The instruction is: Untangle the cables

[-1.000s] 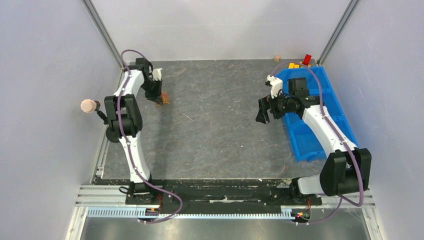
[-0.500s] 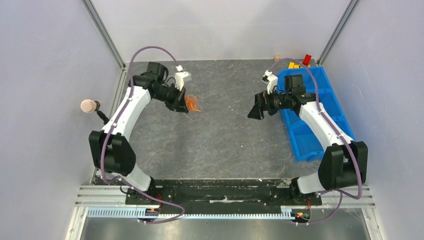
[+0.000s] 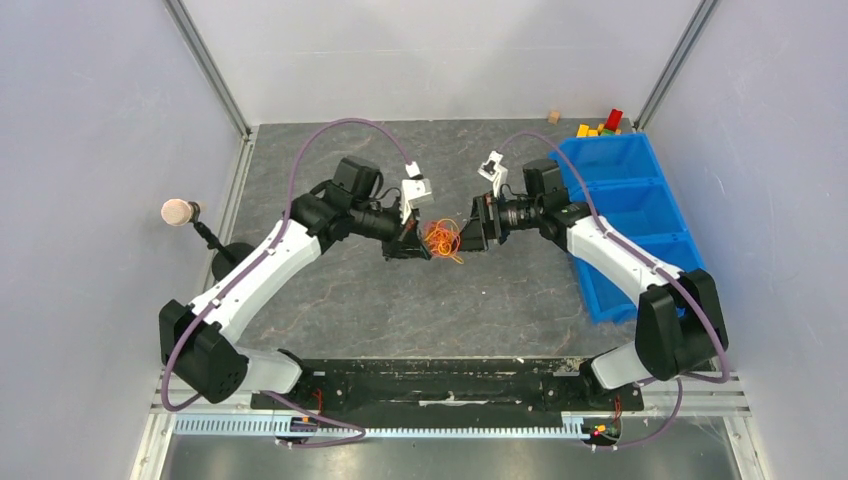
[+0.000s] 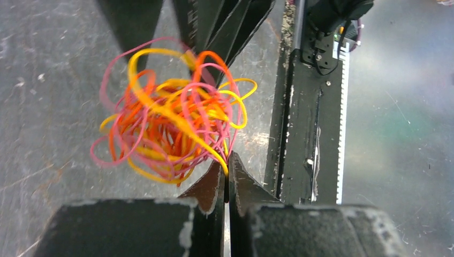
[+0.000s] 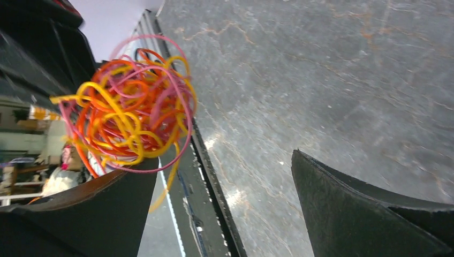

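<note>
Top external view: both arms reach to the middle of the table (image 3: 400, 300) with their claws facing each other. The cables (image 3: 441, 240) hang between them, clear of the surface.
Cables: one loose ball of orange, pink and yellow loops, held in the air and not lying on the table.
Left claw (image 4: 225, 176): pinched shut on the ball's edge (a yellow loop runs straight into the closed tips). The rest of the ball hangs free from that one pinch.
Right claw (image 5: 225, 160): spread wide and holding nothing. One finger sits just beside the ball, the other well apart from it.
Done: the ball is lifted and within reach of both claws.
Left: by my reading, nearly all of the job. No strand is drawn out from the others and the loops cross through each other everywhere. The open claw would probably have to close on a different loop before any pulling apart can start.
Hard to make out: whether the near finger of the right claw touches the loops or only sits in front of them; how many separate cables there are; where any of their ends lie; how many strands the shut tips hold.
Cut off: the left wrist view shows only the tips of the right claw's fingers at its top edge.
Blue bin (image 3: 620, 210): at the table's right side, well apart from the work.
</note>
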You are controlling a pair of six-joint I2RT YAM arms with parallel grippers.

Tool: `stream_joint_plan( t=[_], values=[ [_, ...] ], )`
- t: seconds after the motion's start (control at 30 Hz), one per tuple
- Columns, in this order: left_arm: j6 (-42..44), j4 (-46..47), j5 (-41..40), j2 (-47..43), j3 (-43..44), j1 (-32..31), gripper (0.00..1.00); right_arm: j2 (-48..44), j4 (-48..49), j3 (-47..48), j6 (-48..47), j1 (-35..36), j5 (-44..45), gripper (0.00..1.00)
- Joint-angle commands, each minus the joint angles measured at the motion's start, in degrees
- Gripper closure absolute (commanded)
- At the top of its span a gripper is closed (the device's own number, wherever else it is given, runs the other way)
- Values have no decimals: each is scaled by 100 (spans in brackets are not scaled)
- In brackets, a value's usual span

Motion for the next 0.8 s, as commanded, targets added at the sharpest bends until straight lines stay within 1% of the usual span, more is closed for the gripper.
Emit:
stream_joint_plan(
  t=[0.0, 0.07, 0.17, 0.23, 0.37, 0.4, 0.43, 0.47, 0.5, 0.53, 0.57, 0.6, 0.63, 0.67, 0.73, 0.77],
  values=[
    [-330, 770, -26, 73, -90, -337, 98, 141, 1131, -47, 954, 219, -603, 2],
    [-384, 887, -24, 99, -86, -378, 98, 189, 1407, -38, 1179, 292, -665, 2],
    [-378, 910, -61, 145, -88, -392, 98, 73, 2210, -196, 1633, 324, -684, 1],
    [-352, 925, -94, 114, -155, -383, 98, -9, 3072, -436, 2252, 336, -768, 10],
    [-364, 1016, -110, 30, -326, -332, 98, -7, 5416, -967, 4047, 369, -1128, 35],
    [-394, 1054, -44, 13, -368, -287, 98, -4, 5945, -1109, 4423, 367, -1178, 40],
    [-398, 1067, 42, -2, -389, -248, 98, 9, 6422, -1196, 4784, 368, -1190, 43],
    [-376, 1066, 101, -19, -409, -233, 98, 22, 6724, -1255, 5035, 369, -1199, 44],
    [-326, 1051, 171, -34, -409, -225, 98, 37, 7079, -1289, 5304, 377, -1204, 48],
    [-290, 1044, 217, -51, -417, -228, 98, 51, 7219, -1283, 5388, 385, -1202, 55],
    [-259, 1043, 236, -69, -423, -229, 98, 67, 7191, -1242, 5357, 399, -1216, 63],
    [-246, 1037, 217, -92, -418, -225, 98, 76, 6940, -1156, 5171, 400, -1241, 77],
    [-210, 973, 156, -108, -404, -212, 98, 58, 6378, -1049, 4791, 385, -1220, 98],
    [-139, 850, 81, -135, -361, -184, 98, 10, 5760, -952, 4387, 348, -1137, 100],
    [-36, 513, -100, -192, -273, -30, 97, -166, 4399, -772, 3375, 221, -810, 100],
    [66, 189, -261, -204, -184, 91, 94, -278, 3625, -670, 2691, 124, -538, 100]
  ],
)
